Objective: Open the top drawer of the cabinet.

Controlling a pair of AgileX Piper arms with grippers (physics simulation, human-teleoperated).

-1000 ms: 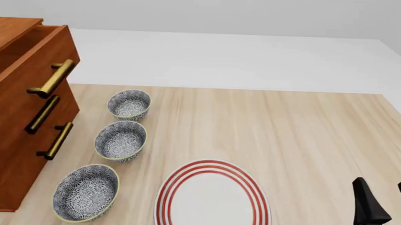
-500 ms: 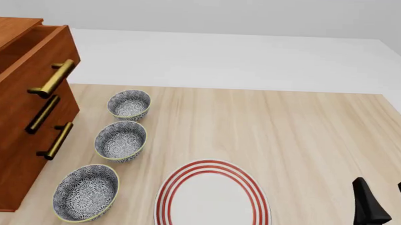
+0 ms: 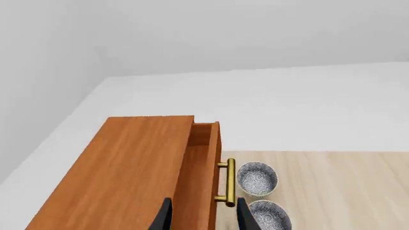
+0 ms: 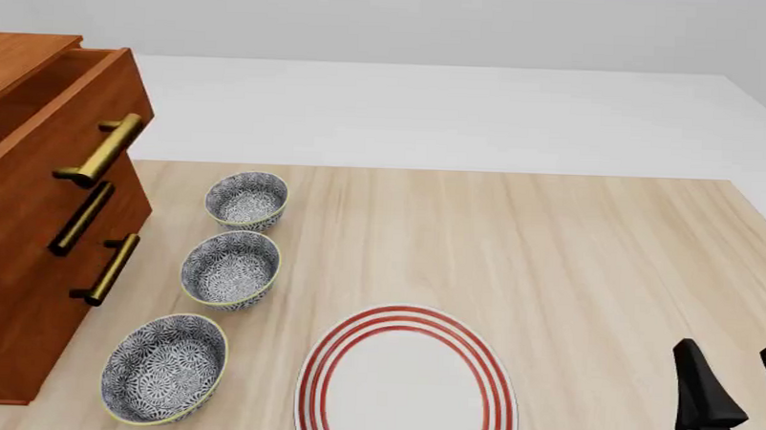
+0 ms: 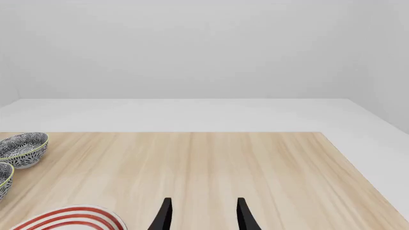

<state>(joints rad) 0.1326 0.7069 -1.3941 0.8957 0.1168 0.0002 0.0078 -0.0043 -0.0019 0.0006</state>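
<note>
The top drawer (image 4: 68, 118) is pulled out past the cabinet (image 4: 24, 289). Both the left gripper (image 3: 203, 215) and right gripper (image 4: 734, 395) are spread wide, holding nothing.

Black, tapered two-fingered tool (image 4: 740, 380)

Simulated tabletop (image 4: 586, 260), blank grey surroundings

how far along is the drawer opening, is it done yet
Mostly done, it seems: the top drawer juts out past the two lower ones, and the left wrist view shows a gap behind its front. Nothing is in hand: the left gripper hangs open above the cabinet, and the right gripper is open, far off. Possibly only retreating remains.
</note>
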